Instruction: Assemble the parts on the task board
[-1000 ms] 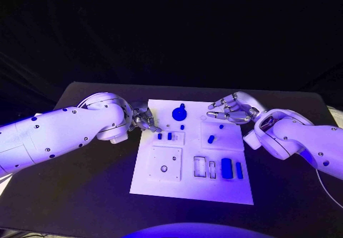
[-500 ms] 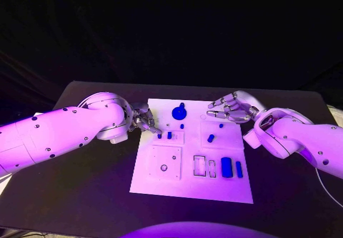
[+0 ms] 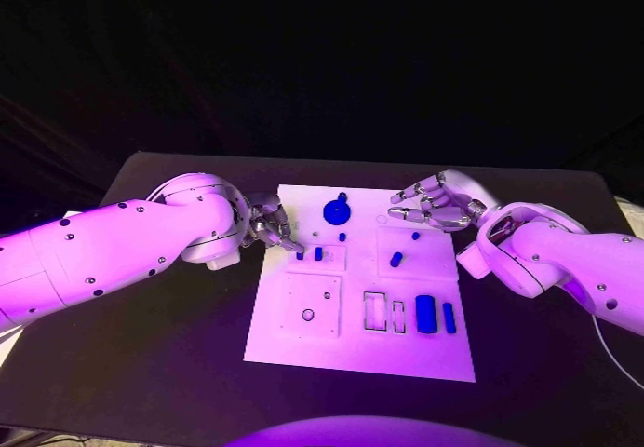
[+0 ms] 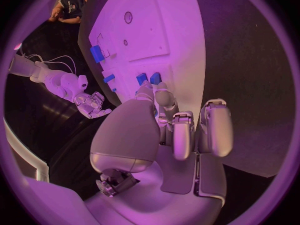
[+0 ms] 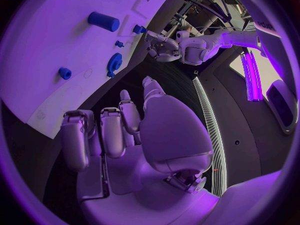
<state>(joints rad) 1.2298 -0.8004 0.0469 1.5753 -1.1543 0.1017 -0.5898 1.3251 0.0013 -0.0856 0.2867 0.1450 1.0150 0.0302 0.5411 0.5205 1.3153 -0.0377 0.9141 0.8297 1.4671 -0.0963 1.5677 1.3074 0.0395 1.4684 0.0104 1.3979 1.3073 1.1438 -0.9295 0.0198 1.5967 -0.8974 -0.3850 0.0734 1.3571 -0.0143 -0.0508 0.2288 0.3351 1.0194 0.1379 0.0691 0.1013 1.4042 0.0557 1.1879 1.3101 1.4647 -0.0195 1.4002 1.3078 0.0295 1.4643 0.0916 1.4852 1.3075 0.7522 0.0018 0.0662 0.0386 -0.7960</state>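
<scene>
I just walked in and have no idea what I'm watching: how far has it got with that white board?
Some blue pieces, like the blue gear, look seated on the task board. The left hand reaches toward two small blue blocks; the right hand hovers holding nothing. Two rectangular slots look unfilled, so work remains.

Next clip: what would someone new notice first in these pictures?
The white task board in the middle of the black table, dotted with small blue parts, among them a round gear near its far edge. The two silver hands flank that far end: the left hand has its fingers down at the board's left edge beside two small blue pegs, while the right hand hovers over the far right corner, holding nothing.
</scene>
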